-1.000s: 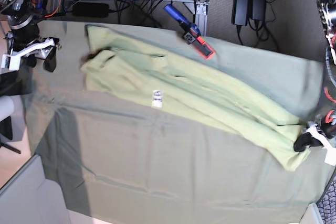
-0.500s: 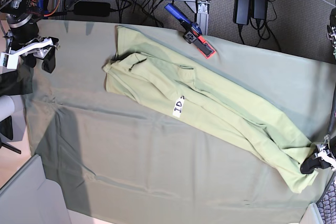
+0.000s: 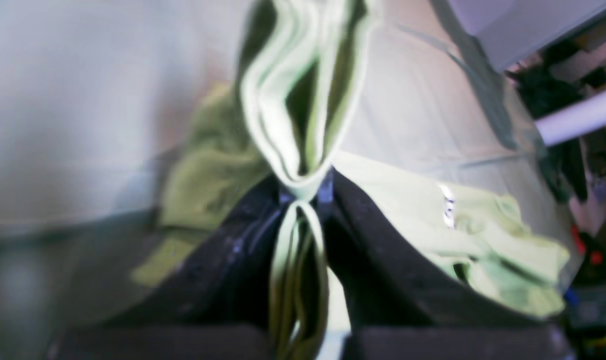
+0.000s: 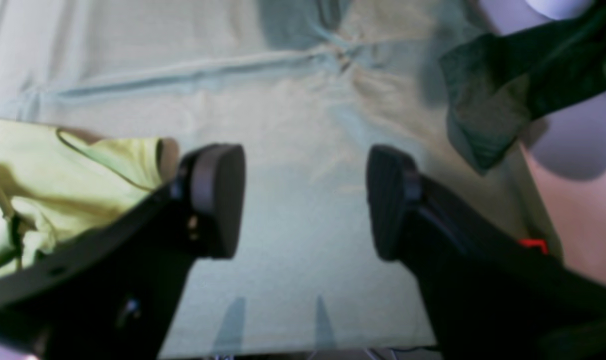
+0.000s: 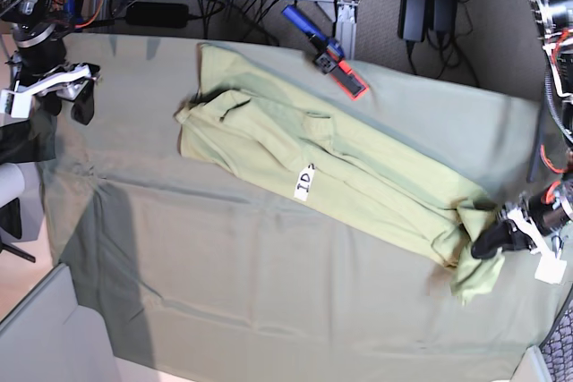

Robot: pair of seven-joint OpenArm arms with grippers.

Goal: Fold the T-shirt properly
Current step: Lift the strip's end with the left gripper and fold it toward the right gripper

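The pale yellow-green T-shirt point(image 5: 349, 163) lies in a long diagonal band across the grey-green table cloth point(image 5: 269, 284), its white tag point(image 5: 303, 182) near the middle. My left gripper point(image 5: 491, 241) is shut on the shirt's lower right end and holds it folded back over itself. In the left wrist view the black fingers point(image 3: 383, 260) pinch several layers of the shirt point(image 3: 303, 125). My right gripper point(image 5: 70, 98) is open and empty at the cloth's far left edge. In the right wrist view its pads point(image 4: 218, 200) stand wide apart over bare cloth, beside the shirt's end point(image 4: 58, 175).
A blue and red tool point(image 5: 324, 52) lies at the cloth's back edge, close to the shirt. Cables and power bricks point(image 5: 425, 2) sit on the floor behind. A dark cloth flap point(image 4: 508, 95) hangs at the table's edge near my right gripper.
My left gripper has moved up and to the left with the shirt's lower end, doubling it back. Earlier most of the shirt lay further left. The right arm has stayed put.
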